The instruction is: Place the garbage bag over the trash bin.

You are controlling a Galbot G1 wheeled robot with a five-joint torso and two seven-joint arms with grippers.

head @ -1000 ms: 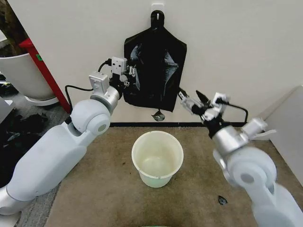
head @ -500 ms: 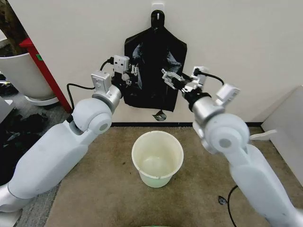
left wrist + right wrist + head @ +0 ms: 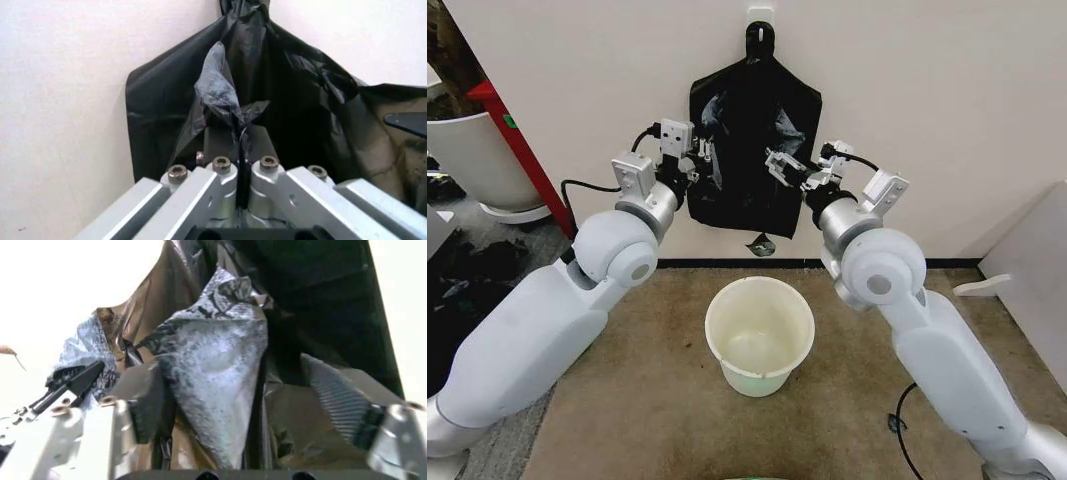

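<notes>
Garbage bag [image 3: 755, 150] of black film hangs flat against a pale wall [image 3: 947, 100] from a hook [image 3: 759, 16], above the trash bin [image 3: 759, 335], which stands upright and open on a brown carpet [image 3: 647, 400]. A red post [image 3: 522, 150] and a large white tub [image 3: 472, 155] stand off to the robot's left. The left gripper [image 3: 699, 160] is pinched tight on a fold at the bag's left edge. The right gripper [image 3: 787, 166] has its fingers spread wide around a bulge of the film, not yet closed. A second ago the right gripper hung off the bag's right side; it has since swung inward onto the film, while the left has stayed clamped.
</notes>
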